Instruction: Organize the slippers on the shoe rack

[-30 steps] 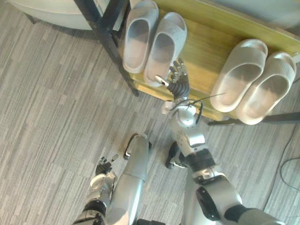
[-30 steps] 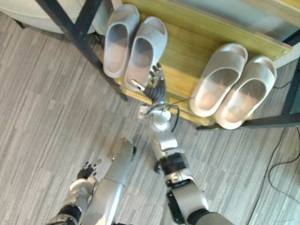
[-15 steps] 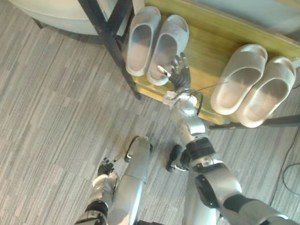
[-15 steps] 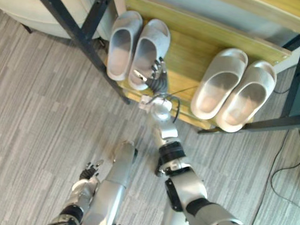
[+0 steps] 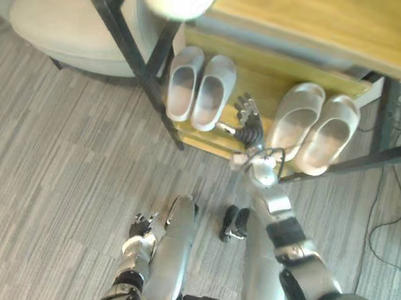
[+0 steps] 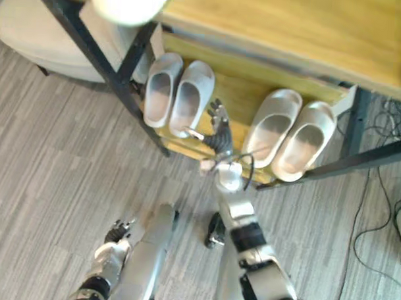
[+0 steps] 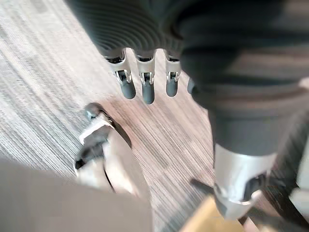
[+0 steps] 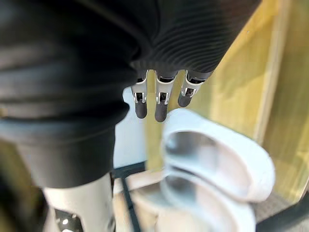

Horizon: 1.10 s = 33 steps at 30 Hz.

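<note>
Slippers: grey pair (image 5: 199, 91) and beige pair (image 5: 313, 131), each set together on the shoe rack's lower shelf (image 5: 259, 83). Right hand (image 5: 249, 122), fingers straight and empty, hovers between the pairs. Left hand (image 5: 142, 224) hangs relaxed near the floor (image 5: 68, 158). Tidying appears not yet done.

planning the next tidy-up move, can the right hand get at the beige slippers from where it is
Probably yes. The right hand hangs open over the shelf just beside the beige slippers, with only bare wood between them. The grey slippers lie on its other side.
</note>
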{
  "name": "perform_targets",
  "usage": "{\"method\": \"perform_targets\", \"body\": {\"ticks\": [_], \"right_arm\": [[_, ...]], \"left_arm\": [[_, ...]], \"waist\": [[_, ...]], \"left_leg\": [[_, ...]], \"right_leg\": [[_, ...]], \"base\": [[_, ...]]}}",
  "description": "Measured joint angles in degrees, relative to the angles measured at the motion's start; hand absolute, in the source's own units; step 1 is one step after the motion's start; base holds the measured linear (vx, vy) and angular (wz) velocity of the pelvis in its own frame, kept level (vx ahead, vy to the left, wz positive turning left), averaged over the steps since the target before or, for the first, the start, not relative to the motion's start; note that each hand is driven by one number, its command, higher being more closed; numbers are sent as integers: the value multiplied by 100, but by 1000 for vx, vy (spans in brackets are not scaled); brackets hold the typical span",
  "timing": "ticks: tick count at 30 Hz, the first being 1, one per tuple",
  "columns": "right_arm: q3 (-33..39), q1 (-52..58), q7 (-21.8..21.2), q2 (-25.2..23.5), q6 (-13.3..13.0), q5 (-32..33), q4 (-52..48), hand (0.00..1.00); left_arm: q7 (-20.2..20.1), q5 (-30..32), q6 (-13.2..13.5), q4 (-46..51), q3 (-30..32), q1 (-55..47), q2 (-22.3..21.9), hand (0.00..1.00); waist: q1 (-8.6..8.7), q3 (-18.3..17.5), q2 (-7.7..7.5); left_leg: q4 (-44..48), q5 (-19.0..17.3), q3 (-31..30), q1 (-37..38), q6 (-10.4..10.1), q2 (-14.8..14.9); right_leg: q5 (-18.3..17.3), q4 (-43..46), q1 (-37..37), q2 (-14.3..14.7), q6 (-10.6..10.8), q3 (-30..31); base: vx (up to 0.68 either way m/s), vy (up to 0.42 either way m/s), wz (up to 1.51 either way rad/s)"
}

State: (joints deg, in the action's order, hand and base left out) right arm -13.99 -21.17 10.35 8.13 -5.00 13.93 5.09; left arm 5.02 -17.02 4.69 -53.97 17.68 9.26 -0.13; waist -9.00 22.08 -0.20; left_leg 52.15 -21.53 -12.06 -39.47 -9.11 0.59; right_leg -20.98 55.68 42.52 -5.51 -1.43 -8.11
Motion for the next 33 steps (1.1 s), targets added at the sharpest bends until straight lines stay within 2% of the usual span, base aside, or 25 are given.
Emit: {"method": "perform_targets", "body": {"ticks": [5,7,12,16,19,23,27,33], "right_arm": [[-46,1032,-595,352,-171,181,-656,0],[-62,1402,-787,398,-231,150,-679,0],[0,2233,-1035,579,-242,-496,-574,0],[376,2809,-1047,522,-209,-1150,607,0],[764,3081,-974,384,-147,-1493,1477,0],[989,3231,-882,273,-16,-1834,2539,0],[1323,3228,-774,30,110,-1836,3668,0],[1627,3073,-624,-193,150,-1793,4318,0]], "left_arm": [[-214,253,5,-52,-539,-267,165,0],[-301,364,13,-122,-646,-443,237,0],[-418,687,16,-240,-1164,-724,344,0],[-485,847,69,-402,-1549,-893,323,0],[-526,921,84,-406,-1748,-980,235,0],[-522,981,90,-400,-1922,-1012,154,0],[-520,1031,125,-270,-2112,-1179,157,0],[-402,1534,128,-266,-2430,-1149,185,0]], "waist": [[181,-275,-55],[262,-463,-125],[321,-906,-145],[509,-1377,-62],[596,-1562,37],[618,-1631,112],[620,-1738,219],[648,-1772,224]], "left_leg": [[-1067,343,316,879,74,147],[-1567,490,456,1323,114,169],[-2756,848,707,2285,244,185],[-3856,1222,827,3129,303,196],[-4250,1361,855,3435,363,192],[-4500,1456,903,3697,407,194],[-4649,1576,884,3776,431,192],[-4968,1726,829,4161,465,227]], "right_leg": [[261,-928,-814,-59,48,-20],[372,-1331,-1181,-58,74,36],[666,-2240,-1934,-53,124,125],[915,-3106,-2651,-46,261,129],[1063,-3524,-2965,-33,325,146],[1225,-3903,-3269,-5,364,158],[1463,-4309,-3491,23,389,133],[1673,-4742,-4008,82,419,100]], "base": [[155,23,-6],[191,50,-16],[225,65,-13],[156,54,-5],[120,73,-5],[34,46,-4],[-21,23,2],[-71,6,6]]}}
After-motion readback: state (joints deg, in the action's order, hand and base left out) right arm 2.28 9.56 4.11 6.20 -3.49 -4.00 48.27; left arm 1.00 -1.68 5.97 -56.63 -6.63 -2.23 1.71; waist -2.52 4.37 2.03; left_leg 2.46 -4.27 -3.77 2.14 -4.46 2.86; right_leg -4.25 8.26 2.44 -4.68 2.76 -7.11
